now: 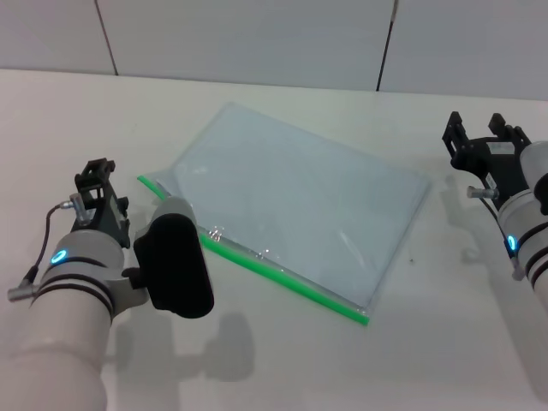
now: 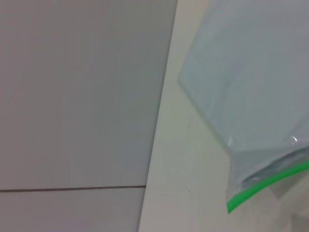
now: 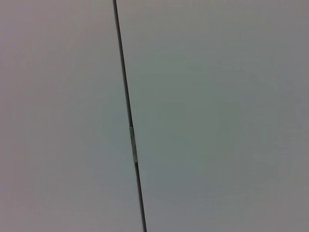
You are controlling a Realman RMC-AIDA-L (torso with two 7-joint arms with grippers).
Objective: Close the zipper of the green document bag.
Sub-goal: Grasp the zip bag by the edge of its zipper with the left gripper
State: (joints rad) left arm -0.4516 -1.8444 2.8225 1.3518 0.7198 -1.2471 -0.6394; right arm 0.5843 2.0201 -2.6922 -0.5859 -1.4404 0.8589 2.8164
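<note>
The green document bag (image 1: 300, 205) lies flat on the white table, a translucent pale blue pouch turned at an angle. Its zipper (image 1: 282, 274) is a bright green strip along the near long edge, running from the left corner to the front right corner. I cannot make out the slider. In the left wrist view one corner of the bag (image 2: 251, 72) shows, and by the green zipper (image 2: 270, 181) its layers look slightly parted. My left gripper (image 1: 96, 184) hovers just left of the zipper's left end. My right gripper (image 1: 481, 137) stands open, right of the bag and apart from it.
The white table (image 1: 257, 368) extends around the bag on all sides. Grey wall panels (image 1: 257, 38) with dark seams rise behind its far edge. The right wrist view holds only a wall panel (image 3: 217, 116) and one seam (image 3: 128, 116).
</note>
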